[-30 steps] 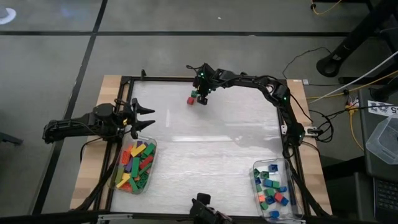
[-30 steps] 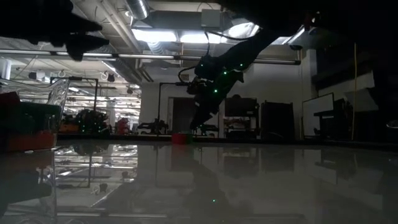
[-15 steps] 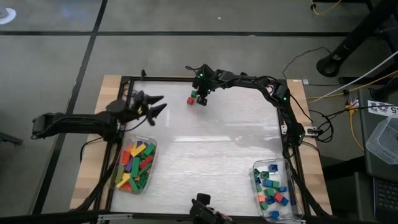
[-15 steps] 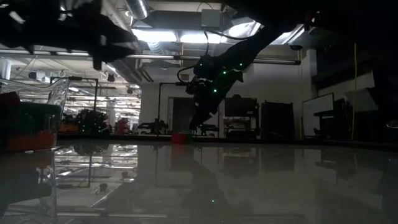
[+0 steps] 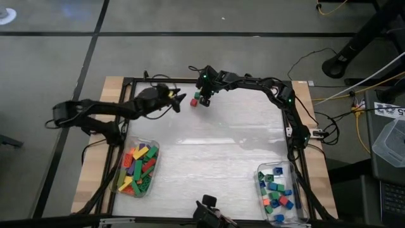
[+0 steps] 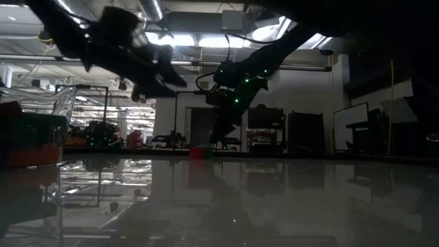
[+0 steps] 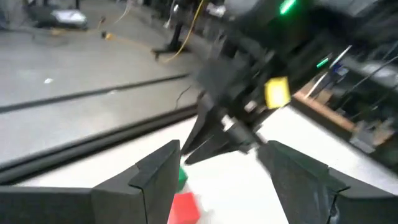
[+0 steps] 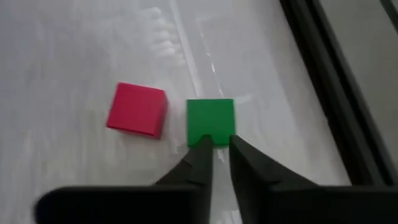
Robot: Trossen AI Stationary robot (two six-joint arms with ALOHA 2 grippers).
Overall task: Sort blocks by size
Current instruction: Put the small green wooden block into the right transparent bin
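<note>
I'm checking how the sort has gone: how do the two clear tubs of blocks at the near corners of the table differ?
The left tub holds mostly long blocks, many yellow, green and red; the right tub holds short squarish ones, largely blue and green. The left tub sits near the left arm's side, the right tub at the right arm's side. Both are clear plastic and partly filled.

Red block (image 8: 135, 110), green block (image 8: 211, 121), whitish tabletop (image 5: 209, 152), black frame (image 5: 190, 80), multicoloured blocks in the clear left tub (image 5: 135, 170), blue-green mix in the right tub (image 5: 276, 190).
</note>
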